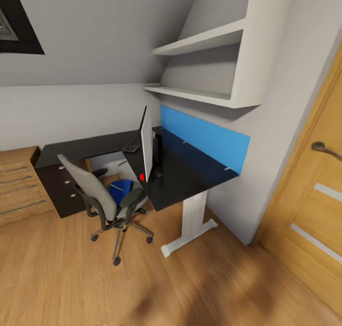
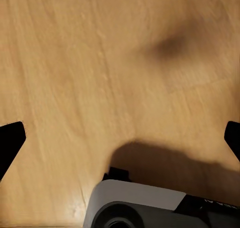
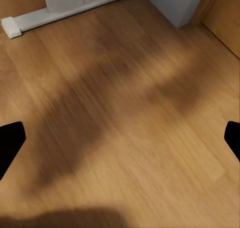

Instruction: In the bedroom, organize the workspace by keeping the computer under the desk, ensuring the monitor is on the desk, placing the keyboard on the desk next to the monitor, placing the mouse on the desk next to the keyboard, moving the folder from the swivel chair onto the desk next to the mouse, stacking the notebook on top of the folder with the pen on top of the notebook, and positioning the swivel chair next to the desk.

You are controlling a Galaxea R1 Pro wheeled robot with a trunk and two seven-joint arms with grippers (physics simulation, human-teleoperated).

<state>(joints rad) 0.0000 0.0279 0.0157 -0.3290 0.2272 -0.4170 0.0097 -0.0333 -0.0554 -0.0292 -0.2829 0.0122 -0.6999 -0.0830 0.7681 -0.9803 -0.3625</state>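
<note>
Sloping grey attic walls enclose the black L-shaped counter (image 1: pixel 190 174), where the monitor (image 1: pixel 146 143) stands edge-on with the keyboard (image 1: pixel 131 146) behind it. Beside the counter, the swivel chair (image 1: pixel 102 197) carries the blue folder (image 1: pixel 119 189) on its seat. Both wrist views show dark fingers (image 2: pixel 10 140) (image 3: pixel 10 138) spread wide over wood floor (image 3: pixel 130 118), holding nothing.

We see a long black L-shaped surface (image 1: pixel 190 178) on a white pedestal leg (image 1: pixel 192 216), backed by a bright blue wall panel (image 1: pixel 204 138). The grey padded swivel chair (image 1: pixel 102 197) — black armrests, chrome base — carries a flat blue folder (image 1: pixel 119 189). The wood plank floor (image 1: pixel 190 288) is honey-brown, streaked with darker shadow — white shelves (image 1: pixel 209 69) hang above.
</note>
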